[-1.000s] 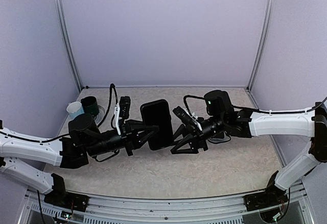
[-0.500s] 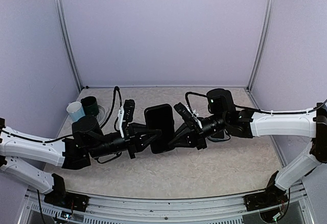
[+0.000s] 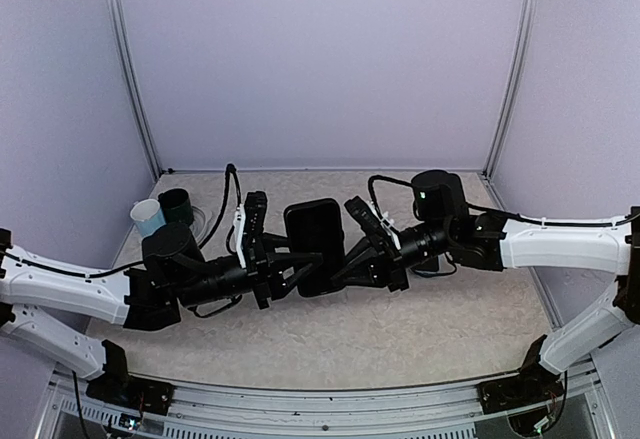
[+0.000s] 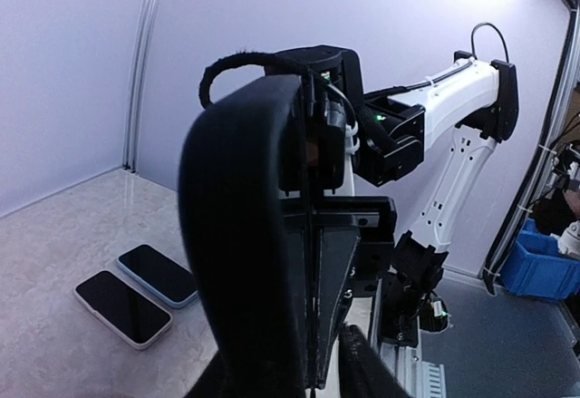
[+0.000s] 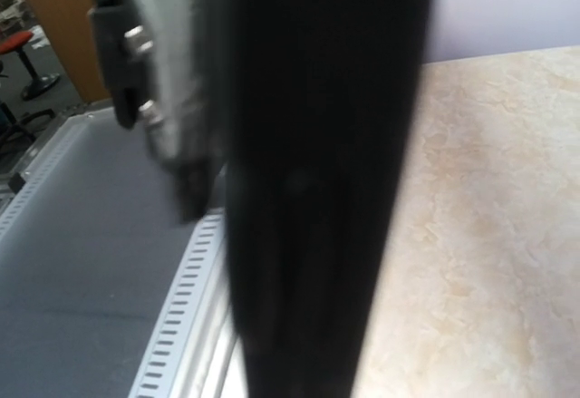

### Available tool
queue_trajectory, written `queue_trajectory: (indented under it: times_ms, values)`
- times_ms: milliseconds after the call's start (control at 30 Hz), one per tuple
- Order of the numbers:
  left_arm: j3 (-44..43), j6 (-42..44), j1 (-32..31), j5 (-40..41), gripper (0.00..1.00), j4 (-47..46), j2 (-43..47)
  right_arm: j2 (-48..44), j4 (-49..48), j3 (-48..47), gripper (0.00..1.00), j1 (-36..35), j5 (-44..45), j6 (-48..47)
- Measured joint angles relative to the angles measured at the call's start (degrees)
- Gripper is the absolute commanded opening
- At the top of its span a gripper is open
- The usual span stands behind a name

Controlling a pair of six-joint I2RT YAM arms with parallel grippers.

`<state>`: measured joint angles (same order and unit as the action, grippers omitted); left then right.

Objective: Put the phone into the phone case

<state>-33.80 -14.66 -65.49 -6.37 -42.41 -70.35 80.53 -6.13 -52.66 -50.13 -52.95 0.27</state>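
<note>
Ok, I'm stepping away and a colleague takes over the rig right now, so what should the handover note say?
Left tool: at the left edge of the black case; opening.
Right tool: shut on the case's right edge.
Case: held in the air between the two arms, above the middle of the table.
Two phones lie side by side on the table, dark faces up.
Done: case lifted off the table.
Left: whether a phone already sits in the case cannot be told; check, then seat the phone fully.
</note>
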Motion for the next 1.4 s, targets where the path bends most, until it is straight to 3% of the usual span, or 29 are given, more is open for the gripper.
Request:
queue_trajectory:
  times_ms: [100,233,300,567,1000,1267,1400]
  values:
    - [-1.2,1.3,0.1,-0.5,0.56,0.0,-1.6,-0.5,0.0,0.2,0.0,0.0,0.7,0.2]
    - [-1.3,2.0,0.2,-0.8,0.94,0.2,-2.0,-1.9,-1.0,1.4,0.0,0.8,0.4,1.4]
    - [-0.4,2.2,0.3,-0.9,0.99,0.2,-1.2,-2.2,-1.9,1.8,0.0,1.7,0.1,2.7]
    - [5.0,3.0,0.5,-0.6,0.99,1.9,4.7,-2.3,-3.3,1.9,0.0,3.9,1.6,6.9]
    - [4.3,1.3,3.7,-7.2,0.98,6.6,5.3,-3.2,-5.0,2.7,0.0,4.2,4.3,9.6]
    - [3.4,-1.0,5.4,-11.7,0.66,8.7,3.5,-3.8,-4.9,2.7,0.0,5.2,4.4,9.7]
    - [0.5,0.3,5.0,-12.9,0.62,11.2,2.4,-4.7,-5.1,2.7,0.0,5.2,4.1,9.7]
